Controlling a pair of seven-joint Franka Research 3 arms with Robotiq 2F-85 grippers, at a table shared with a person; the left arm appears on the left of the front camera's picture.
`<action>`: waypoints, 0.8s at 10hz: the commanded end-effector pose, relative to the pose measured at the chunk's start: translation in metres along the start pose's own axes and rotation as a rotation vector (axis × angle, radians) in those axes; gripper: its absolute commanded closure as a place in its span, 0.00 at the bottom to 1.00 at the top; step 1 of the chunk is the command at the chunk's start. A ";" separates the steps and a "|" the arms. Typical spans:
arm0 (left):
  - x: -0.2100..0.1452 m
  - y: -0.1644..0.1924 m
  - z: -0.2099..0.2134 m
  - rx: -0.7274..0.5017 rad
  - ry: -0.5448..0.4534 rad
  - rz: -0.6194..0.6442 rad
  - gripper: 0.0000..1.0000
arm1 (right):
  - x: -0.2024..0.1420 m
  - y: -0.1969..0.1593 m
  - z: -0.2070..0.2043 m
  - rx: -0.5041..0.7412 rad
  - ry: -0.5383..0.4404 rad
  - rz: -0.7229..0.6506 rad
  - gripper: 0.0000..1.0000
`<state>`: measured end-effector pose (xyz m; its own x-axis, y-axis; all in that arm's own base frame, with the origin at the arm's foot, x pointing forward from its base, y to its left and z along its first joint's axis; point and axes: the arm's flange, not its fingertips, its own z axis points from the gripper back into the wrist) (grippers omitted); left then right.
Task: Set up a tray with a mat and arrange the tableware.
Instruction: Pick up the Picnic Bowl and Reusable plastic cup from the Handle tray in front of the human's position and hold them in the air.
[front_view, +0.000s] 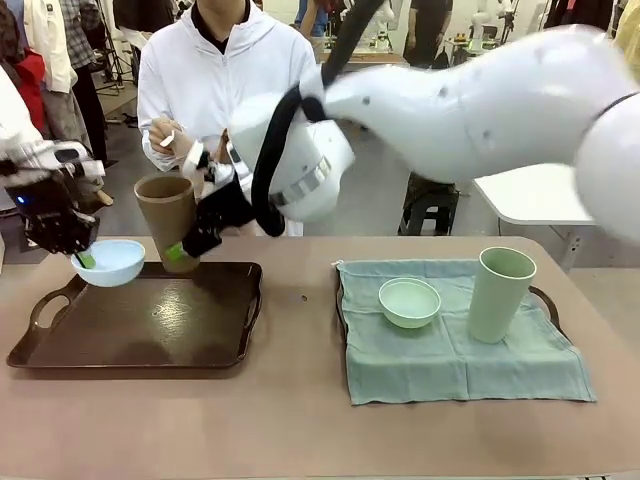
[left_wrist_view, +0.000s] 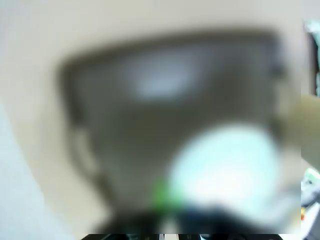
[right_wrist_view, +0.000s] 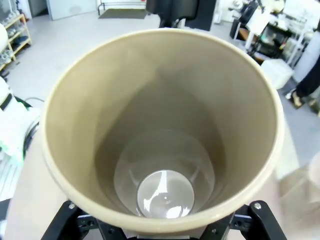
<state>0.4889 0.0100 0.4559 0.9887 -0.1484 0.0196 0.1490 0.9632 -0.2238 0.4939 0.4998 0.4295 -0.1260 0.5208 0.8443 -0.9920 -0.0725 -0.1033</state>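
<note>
Claw (front_view: 180, 250) of right arm (front_view: 480, 100), stretched across table (front_view: 300, 420), flanks tan-brown cup (front_view: 165, 220)

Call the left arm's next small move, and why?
Probably lift the pale blue bowl up and off to the left, away from the brown tray: the left gripper pinches its rim, and it hangs just above the tray's far left corner, beside the tan-brown cup.

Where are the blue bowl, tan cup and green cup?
blue bowl (front_view: 118, 262): front view, on its outer wall.
tan cup (front_view: 165, 218): front view, on its side wall below the rim.
green cup (front_view: 500, 300): front view, middle of its side wall.
</note>
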 end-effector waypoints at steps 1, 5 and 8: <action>-0.025 -0.016 0.061 -0.046 -0.024 -0.073 1.00 | 0.043 0.032 0.056 -0.074 0.025 0.017 1.00; -0.063 -0.046 0.126 -0.041 -0.139 -0.072 1.00 | 0.090 0.057 0.109 -0.164 0.083 0.015 1.00; -0.056 -0.043 0.122 -0.017 -0.091 -0.089 1.00 | 0.104 0.049 0.100 -0.136 0.010 0.061 1.00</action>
<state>0.4258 0.0047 0.5869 0.9686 -0.2090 0.1343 0.2360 0.9430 -0.2347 0.4295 0.4614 0.5655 -0.1733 0.5451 0.8202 -0.9753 0.0206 -0.2198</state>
